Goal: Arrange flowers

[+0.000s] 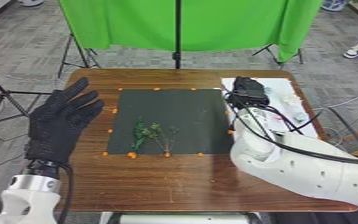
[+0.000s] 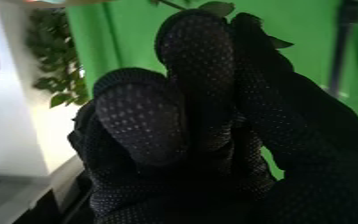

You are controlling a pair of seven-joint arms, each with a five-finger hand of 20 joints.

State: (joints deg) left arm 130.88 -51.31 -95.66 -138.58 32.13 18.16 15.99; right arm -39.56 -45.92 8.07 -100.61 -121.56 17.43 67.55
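Table (image 1: 202, 192): brown, wooden, spread across the centre of the frame in the head view.
Orange marks (image 1: 132, 155): dotted along the edges of the dark mat (image 1: 175, 105).
Dark green sprig (image 1: 139, 136): lying on the mat's lower left part, with stem towards the lower edge.
Thin-stemmed sprig (image 1: 155, 128): lying just beside, to the right of the dark green sprig; looser and paler.
Left hand (image 1: 55, 125): raised at the left of the frame, released, with fingers straight and pointing to the upper right; holding nothing.
White sheet (image 1: 278, 85): lying at the right of the frame, beside the mat.
Pale flowers (image 1: 293, 101): lying on the white sheet, too small to identify by kind.
Right hand (image 1: 250, 91): at the upper right of the frame, over the white sheet's left part; grasping a leafy stem (image 2: 217, 8) at the fingertips in the right wrist view, with fingers curled.
Green curtain (image 1: 229, 25): hanging beyond the table, across the top of the frame.
Black pole (image 1: 177, 32): upright before the curtain, near top centre.
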